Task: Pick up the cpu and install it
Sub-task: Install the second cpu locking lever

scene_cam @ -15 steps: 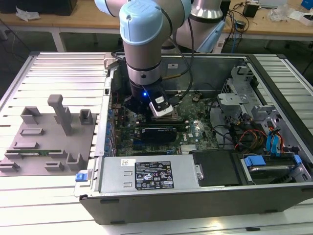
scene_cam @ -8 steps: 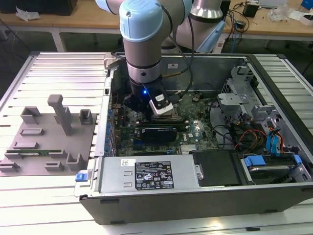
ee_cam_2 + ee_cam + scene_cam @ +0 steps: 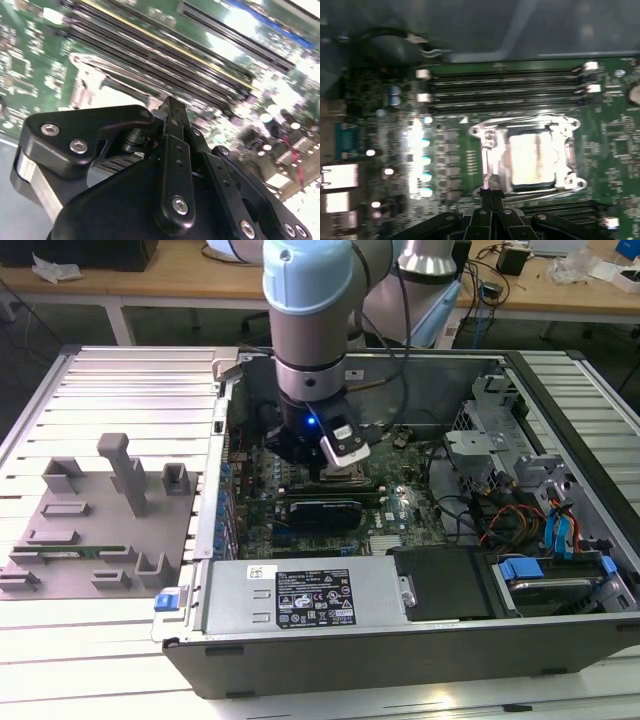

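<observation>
The arm reaches down into the open computer case [image 3: 560, 640] and its claw [image 3: 490, 197] hangs just beside the socket frame [image 3: 570, 150] on the motherboard [image 3: 615, 145]. The fingers [image 3: 172, 130] are pressed together, holding nothing. The cpu [image 3: 530, 160] already lies flat inside the socket, shiny top up.

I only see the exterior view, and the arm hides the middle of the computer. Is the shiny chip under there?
Observer: Yes. In the first wrist view the cpu lies flat inside its metal socket frame.
Operator: Is the claw holding it?
Observer: No. The gripper is at the frame's edge, beside the cpu.
Operator: Anything else nearby?
Observer: Long memory slots run alongside the socket.
</observation>
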Robot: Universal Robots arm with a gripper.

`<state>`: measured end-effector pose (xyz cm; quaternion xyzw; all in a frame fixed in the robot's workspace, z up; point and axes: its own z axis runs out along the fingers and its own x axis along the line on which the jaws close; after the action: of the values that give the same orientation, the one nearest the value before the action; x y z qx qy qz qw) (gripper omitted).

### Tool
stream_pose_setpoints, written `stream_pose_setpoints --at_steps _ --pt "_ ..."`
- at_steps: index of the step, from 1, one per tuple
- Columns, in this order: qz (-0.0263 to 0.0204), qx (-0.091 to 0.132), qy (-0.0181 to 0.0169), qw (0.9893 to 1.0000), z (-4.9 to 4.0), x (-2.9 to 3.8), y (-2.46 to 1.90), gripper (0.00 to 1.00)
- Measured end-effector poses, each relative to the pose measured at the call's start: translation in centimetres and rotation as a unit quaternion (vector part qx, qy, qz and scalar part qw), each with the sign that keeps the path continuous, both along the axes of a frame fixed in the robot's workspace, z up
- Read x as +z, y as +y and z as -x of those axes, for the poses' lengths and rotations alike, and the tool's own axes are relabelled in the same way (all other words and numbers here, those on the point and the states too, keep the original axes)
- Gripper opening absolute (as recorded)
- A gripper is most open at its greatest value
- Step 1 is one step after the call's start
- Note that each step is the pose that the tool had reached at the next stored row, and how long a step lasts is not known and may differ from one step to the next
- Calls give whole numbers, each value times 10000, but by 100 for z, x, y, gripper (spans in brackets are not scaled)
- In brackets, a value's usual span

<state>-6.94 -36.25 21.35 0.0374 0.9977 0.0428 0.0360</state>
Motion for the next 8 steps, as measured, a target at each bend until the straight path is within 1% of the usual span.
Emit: stream_pose_setpoints --at_steps 2,3,5,6,7,8 --pt "0 -2 0 10000 -69 0 5 11" --pt "0 -2 0 10000 -93 0 27 11" --pt "0 -3 0 10000 -107 0 71 11" --pt "0 -2 0 10000 -117 0 110 11" --pt "0 -1 0 10000 -131 0 122 11" --pt "0 -3 0 10000 -173 0 131 11"
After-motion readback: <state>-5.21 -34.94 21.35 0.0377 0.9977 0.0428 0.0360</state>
